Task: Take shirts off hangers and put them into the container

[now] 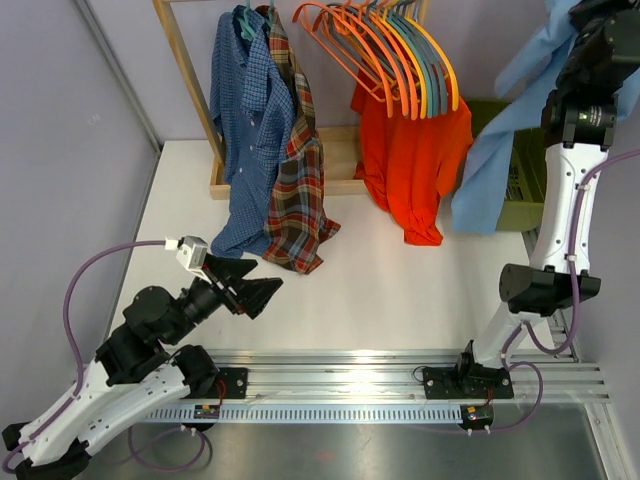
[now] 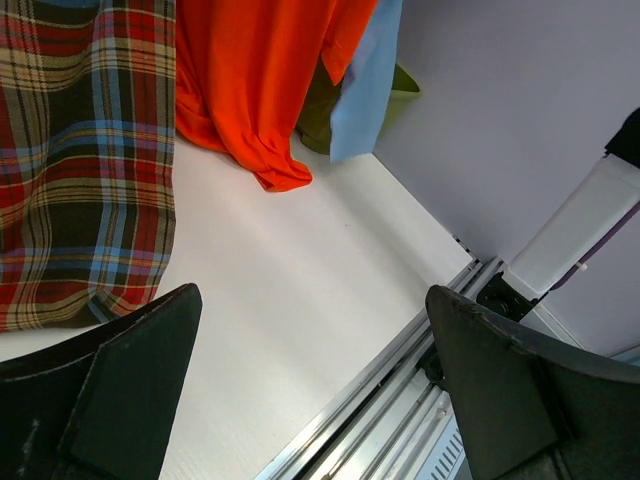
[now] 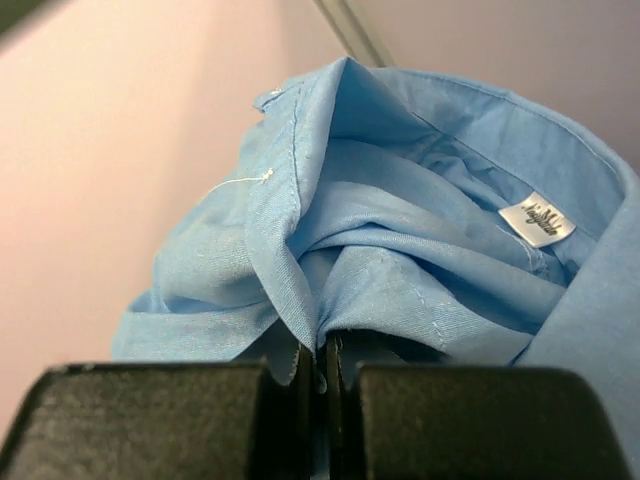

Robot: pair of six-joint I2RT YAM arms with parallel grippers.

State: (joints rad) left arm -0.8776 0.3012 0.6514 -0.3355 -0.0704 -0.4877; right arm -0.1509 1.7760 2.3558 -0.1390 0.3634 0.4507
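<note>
My right gripper (image 3: 322,372) is shut on a fold of the light blue shirt (image 3: 400,230), near its collar label. That shirt (image 1: 497,150) hangs from the raised right arm (image 1: 568,170) over the olive-green container (image 1: 527,190). On the rack hang a dark blue check shirt (image 1: 243,130) and a plaid shirt (image 1: 297,180). An orange-red shirt (image 1: 415,160) hangs below the bunch of hangers (image 1: 400,50). My left gripper (image 1: 252,292) stands open and well above the table, nothing between its fingers (image 2: 140,370).
A wooden rack post (image 1: 185,70) and its flat base frame (image 1: 340,165) stand at the back. The metal rail (image 1: 400,385) runs along the near edge. Grey walls close in on both sides. The plaid shirt's hem (image 2: 80,200) and the orange-red hem (image 2: 270,170) touch the white table.
</note>
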